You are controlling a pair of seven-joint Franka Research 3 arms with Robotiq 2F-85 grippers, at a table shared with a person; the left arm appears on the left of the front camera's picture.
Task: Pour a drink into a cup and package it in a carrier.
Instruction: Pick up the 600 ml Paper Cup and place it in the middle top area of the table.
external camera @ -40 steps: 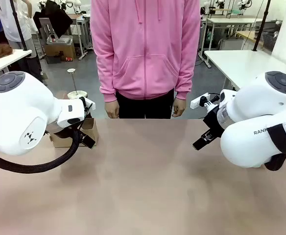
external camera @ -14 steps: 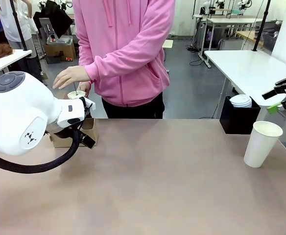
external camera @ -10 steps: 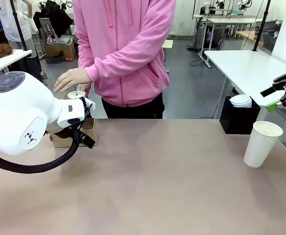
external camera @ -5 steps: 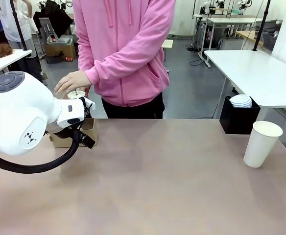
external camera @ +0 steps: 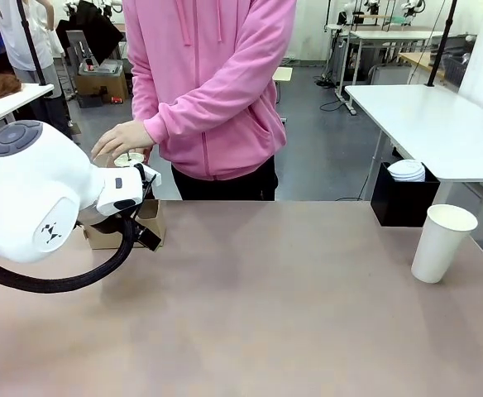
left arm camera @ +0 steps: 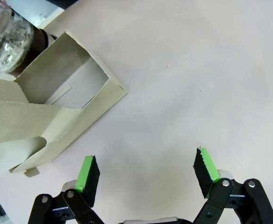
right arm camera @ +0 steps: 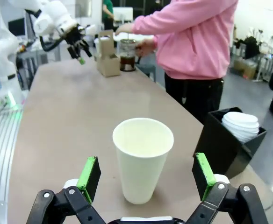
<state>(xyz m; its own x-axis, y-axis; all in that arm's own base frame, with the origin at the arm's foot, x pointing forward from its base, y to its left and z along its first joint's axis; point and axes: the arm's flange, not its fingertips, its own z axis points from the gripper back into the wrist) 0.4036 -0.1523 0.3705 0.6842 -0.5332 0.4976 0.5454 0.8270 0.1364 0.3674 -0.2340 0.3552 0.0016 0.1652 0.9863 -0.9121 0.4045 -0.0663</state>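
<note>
The pour has not begun; this looks like the set-up step. The cup (external camera: 444,242) stands upright and lidless at the right end of the counter (external camera: 266,322), and its inside looks white and dry. Just behind it sits a black box (external camera: 400,205) holding lids (external camera: 407,170).

The drink (right arm camera: 126,62) is in the jug (right arm camera: 126,54) at the far left end, well apart from the cup. The person's hand (external camera: 123,139) rests on the jug's top. The carrier (left arm camera: 57,105) stands right beside the jug, its holes unfilled.

The right end effector (right arm camera: 146,173) is spread wide and holds nothing. It faces the cup, which stands between its fingers in the wrist view. Whether the pads already flank the cup wall or hang short of it, I cannot tell.

The left end effector (left arm camera: 147,169) is also wide and bare. It hovers over bare counter just beside the carrier.

Next, I judge, jug and cup must be brought together. If the robot moves the cup, the right fingers should close on it about mid-height. The squeeze should be gentle, since a paper wall dents easily. The cup should then travel level towards the jug. The left arm seems placed to steady or receive the carrier later, once the cup is filled.
</note>
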